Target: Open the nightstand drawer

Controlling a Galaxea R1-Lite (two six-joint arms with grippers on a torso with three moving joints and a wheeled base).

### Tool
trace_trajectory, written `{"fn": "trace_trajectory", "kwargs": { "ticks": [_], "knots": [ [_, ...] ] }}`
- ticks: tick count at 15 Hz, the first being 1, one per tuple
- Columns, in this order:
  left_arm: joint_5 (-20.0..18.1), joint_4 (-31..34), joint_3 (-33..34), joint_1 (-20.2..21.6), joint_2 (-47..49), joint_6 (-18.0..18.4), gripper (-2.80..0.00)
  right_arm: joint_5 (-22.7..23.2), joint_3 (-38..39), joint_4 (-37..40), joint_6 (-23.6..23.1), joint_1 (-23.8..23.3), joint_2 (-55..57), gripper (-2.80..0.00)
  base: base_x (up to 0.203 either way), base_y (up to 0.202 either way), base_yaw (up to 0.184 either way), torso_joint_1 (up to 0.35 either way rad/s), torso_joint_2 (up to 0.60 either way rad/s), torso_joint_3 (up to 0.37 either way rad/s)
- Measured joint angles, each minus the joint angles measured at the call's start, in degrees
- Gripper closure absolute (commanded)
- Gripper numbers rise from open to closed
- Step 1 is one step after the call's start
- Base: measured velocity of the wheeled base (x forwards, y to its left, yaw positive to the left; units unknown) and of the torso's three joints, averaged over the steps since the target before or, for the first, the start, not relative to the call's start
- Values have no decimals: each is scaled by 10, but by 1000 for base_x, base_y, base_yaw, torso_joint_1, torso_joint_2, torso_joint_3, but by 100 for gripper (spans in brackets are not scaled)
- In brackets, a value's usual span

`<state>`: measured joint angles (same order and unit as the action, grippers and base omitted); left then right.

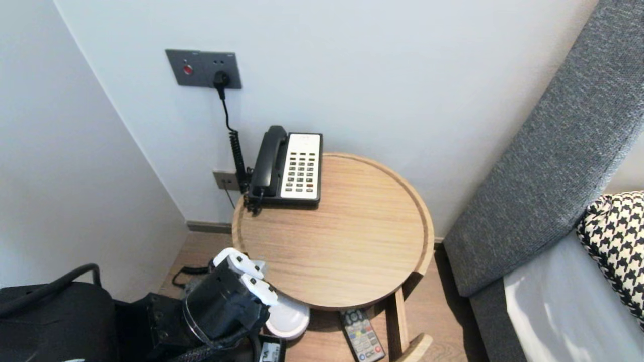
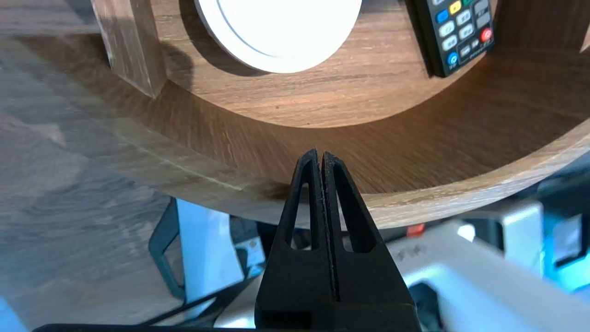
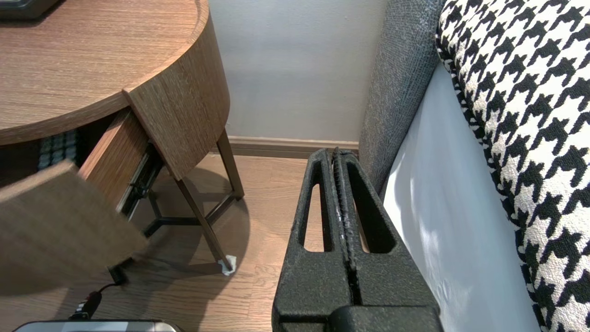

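The jaws of your left gripper [image 2: 320, 154] are pressed flat together with nothing between them. Their tips sit at the curved front wall of the pulled-out wooden drawer [image 2: 461, 138], just above its rim; you cannot tell from the wrist view whether they touch the wood or hang just clear of it. Inside the drawer, past that wall, lie a flat round white disc [image 2: 281, 32] and, a little apart from it, a black remote control with coloured buttons [image 2: 456, 32], both flat on the drawer floor and neither in contact with the jaws. From the head view, this arm is low at the near left edge of the round light-wood desk [image 1: 342, 241], and the drawer pokes out from under the desk's front lip. As things stand, the drawer is open, its contents are in place and nothing is in your grip. At the back of the desk top a black-and-white corded telephone [image 1: 289, 166] sits against the wall, its coiled cord running up to a grey wall socket plate [image 1: 204, 69]. Your right gripper [image 3: 335, 152] is parked well away from all this, jaws likewise closed on nothing, pointing at the wooden floor between the desk and the grey upholstered headboard [image 1: 553, 151], beside the black-and-white houndstooth pillow [image 1: 616, 236].
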<state>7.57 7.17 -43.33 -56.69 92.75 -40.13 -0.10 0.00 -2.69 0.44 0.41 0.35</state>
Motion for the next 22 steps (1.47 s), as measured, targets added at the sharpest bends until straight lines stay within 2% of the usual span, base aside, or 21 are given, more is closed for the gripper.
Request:
{"fn": "trace_trajectory", "kwargs": {
  "ticks": [7,13,16,20,22],
  "knots": [
    [-1,-3,58,-20,-15,-15,0,0,0,0,0,0,0,0,0,0,0,0,0,0],
    [-3,2,81,-48,-41,-33,0,0,0,0,0,0,0,0,0,0,0,0,0,0],
    [-29,2,106,-60,-58,-34,0,0,0,0,0,0,0,0,0,0,0,0,0,0],
    [-35,0,137,-61,-76,-38,0,0,0,0,0,0,0,0,0,0,0,0,0,0],
    [-50,8,143,-61,-87,-42,0,0,0,0,0,0,0,0,0,0,0,0,0,0]
  ]
}}
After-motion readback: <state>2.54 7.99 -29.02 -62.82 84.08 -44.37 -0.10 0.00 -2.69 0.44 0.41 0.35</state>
